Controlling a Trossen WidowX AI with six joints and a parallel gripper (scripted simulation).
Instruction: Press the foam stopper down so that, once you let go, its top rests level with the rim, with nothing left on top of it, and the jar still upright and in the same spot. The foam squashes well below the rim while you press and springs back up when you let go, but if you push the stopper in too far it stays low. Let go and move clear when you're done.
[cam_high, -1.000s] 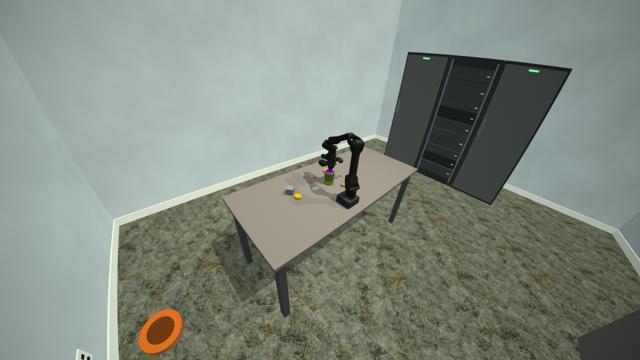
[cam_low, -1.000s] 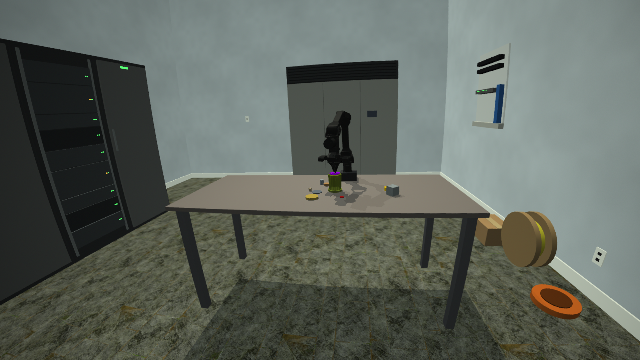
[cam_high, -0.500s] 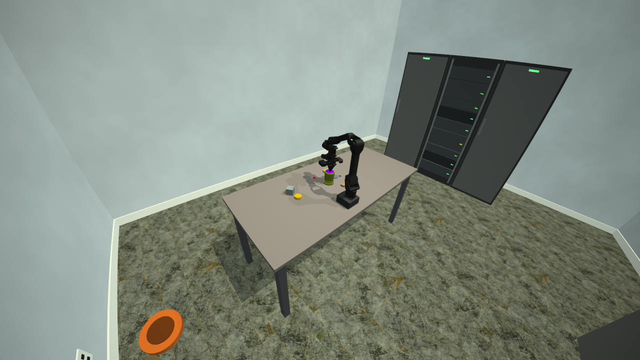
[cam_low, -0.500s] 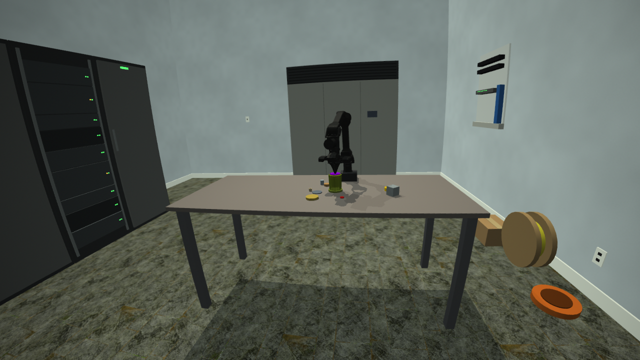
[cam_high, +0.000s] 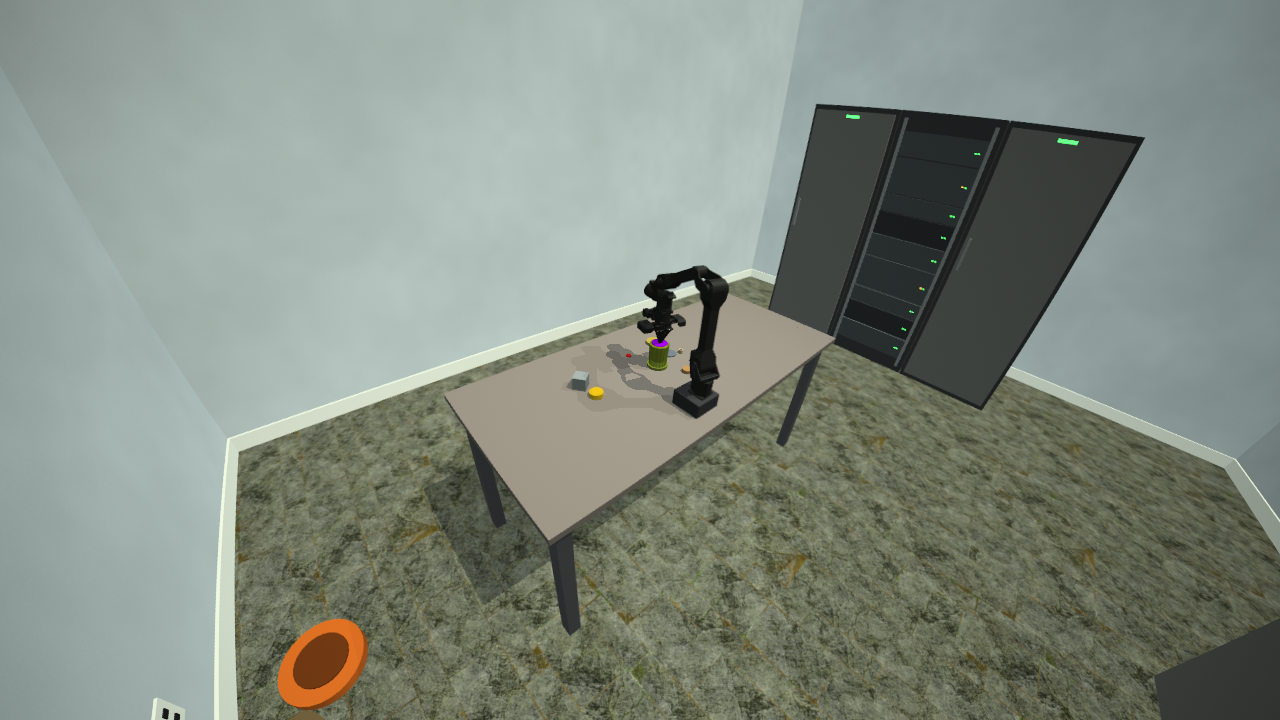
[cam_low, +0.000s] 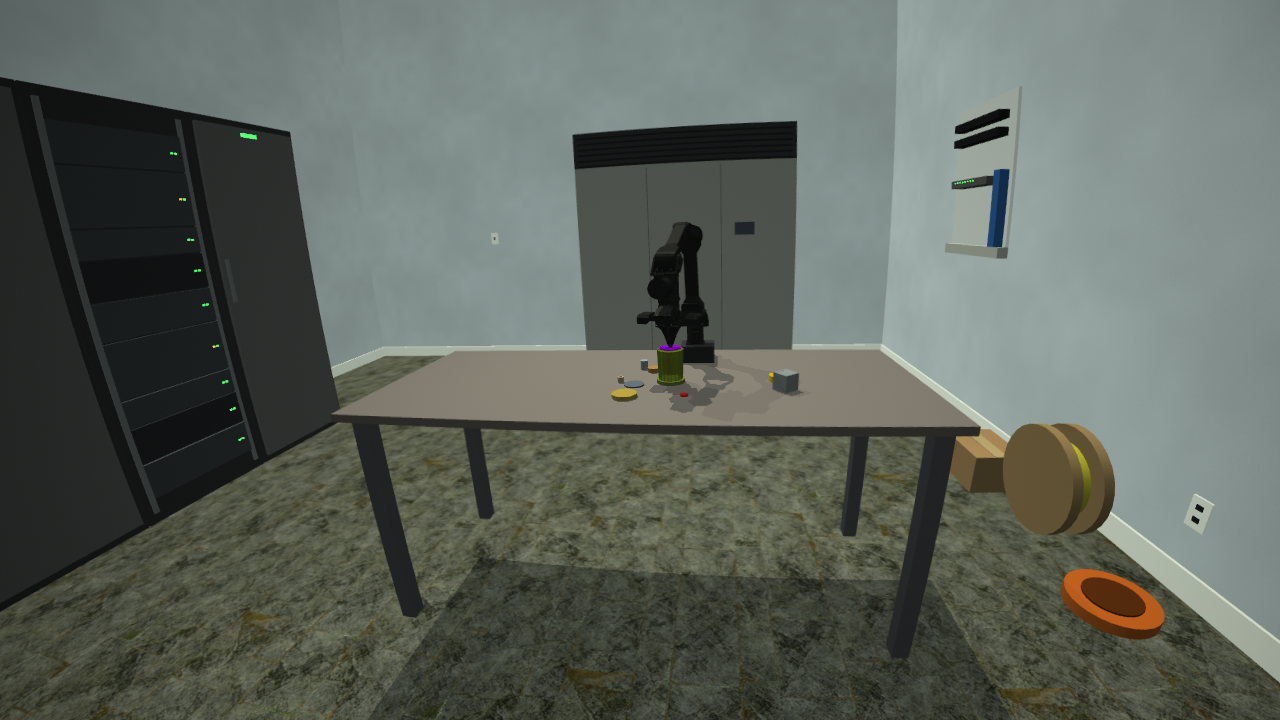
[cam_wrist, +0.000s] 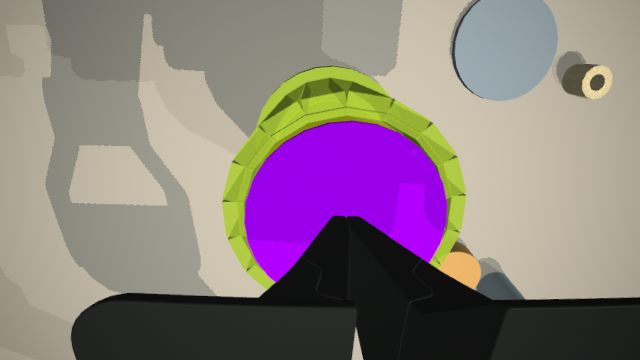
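Observation:
A yellow-green ribbed jar (cam_high: 657, 357) (cam_low: 669, 367) (cam_wrist: 345, 102) stands upright on the table (cam_high: 572, 456) (cam_low: 537, 394). A purple foam stopper (cam_wrist: 345, 175) (cam_high: 659, 344) (cam_low: 669, 349) fills its mouth, its top close to the rim. My gripper (cam_wrist: 344, 229) (cam_high: 660, 338) (cam_low: 668, 342) is shut and empty. Its fingertips point straight down and meet the middle of the stopper's top. Nothing else lies on the stopper.
A grey-blue disc (cam_wrist: 505, 47) (cam_low: 633, 384), a small tan cylinder (cam_wrist: 587, 81), an orange disc (cam_wrist: 460, 270), a yellow disc (cam_high: 596, 392) (cam_low: 623, 394), a red dot (cam_low: 683, 394) and a grey cube (cam_high: 580, 380) (cam_low: 785, 380) lie around the jar. The arm's base (cam_high: 695, 400) stands beside it.

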